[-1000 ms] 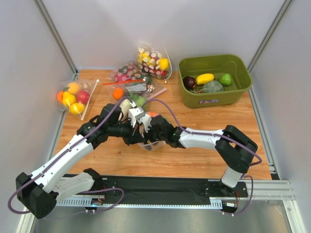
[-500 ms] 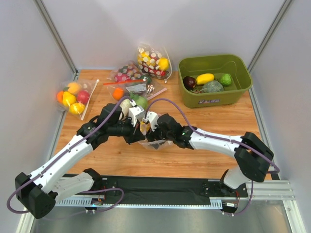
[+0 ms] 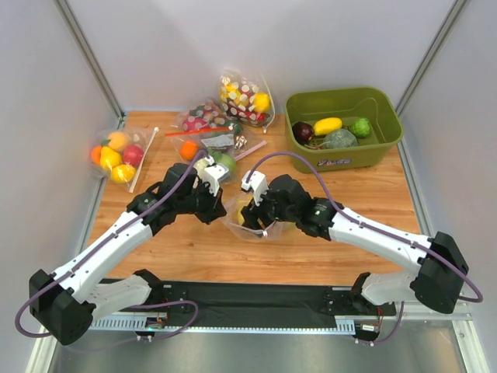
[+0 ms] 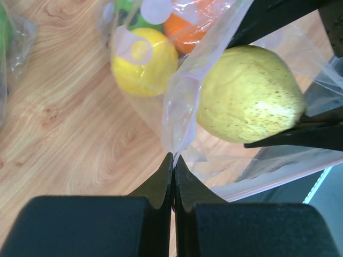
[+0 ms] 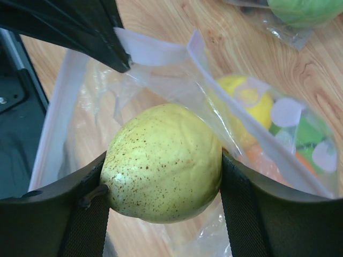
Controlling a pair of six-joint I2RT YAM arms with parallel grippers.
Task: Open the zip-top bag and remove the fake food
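A robotics lab test cell, this: a light wooden tabletop point(image 3: 194, 256) boxed in by plain grey wall panels point(image 3: 39, 116) and silver aluminium rails point(image 3: 443, 299). Two white-and-black robot arms point(image 3: 109, 245) point(image 3: 380, 237) are bolted to a black base plate point(image 3: 256, 299) at its edge.

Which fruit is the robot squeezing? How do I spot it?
Look at the middle of the wooden table, at the zip-top bag. The right gripper squeezes one fruit at its mouth: pale yellow-green with brown speckles, unlike the plain yellow ball and orange ball inside.
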